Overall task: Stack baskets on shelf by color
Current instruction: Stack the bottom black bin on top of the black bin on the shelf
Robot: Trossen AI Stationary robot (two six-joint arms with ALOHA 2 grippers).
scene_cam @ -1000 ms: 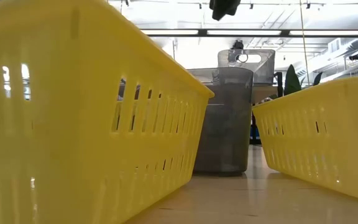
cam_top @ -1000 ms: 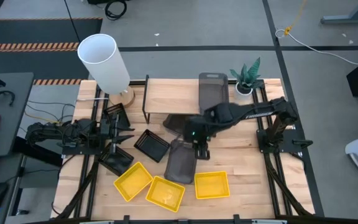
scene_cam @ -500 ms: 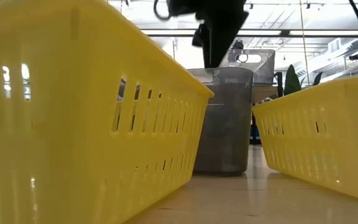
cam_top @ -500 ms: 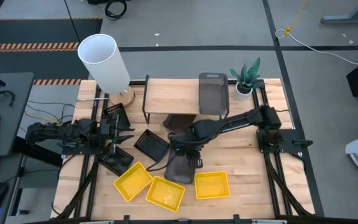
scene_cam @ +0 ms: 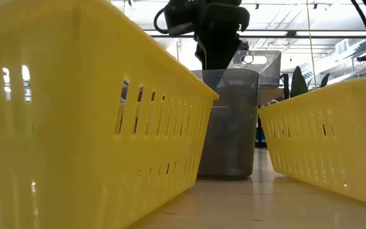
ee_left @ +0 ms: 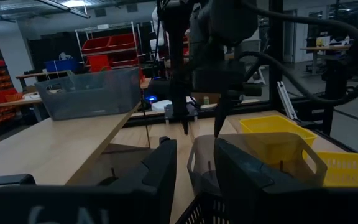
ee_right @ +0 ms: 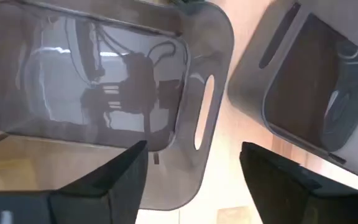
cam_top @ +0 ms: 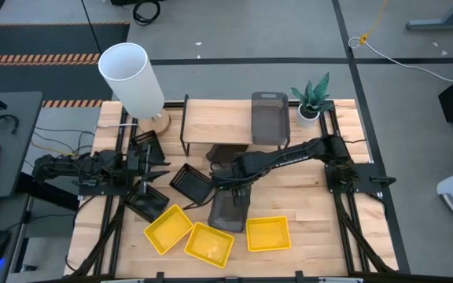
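Note:
A dark grey basket lies flat on the table among the yellow ones; in the low view this grey basket stands between two yellow walls. My right gripper is open just above its far end. One finger is over the inside and one over the table outside, with the slotted end wall between them. My right gripper hangs just above the rim. A second grey basket sits on the shelf, and a third under it. My left gripper waits open at the table's left.
Three yellow baskets lie along the near edge. Black slotted baskets sit near my left gripper. A white lamp and a potted plant stand at the far corners.
My right gripper has swung toward the table's left and come down, from above the grey basket's right side to just over its far end. It stays open. The basket has not moved.

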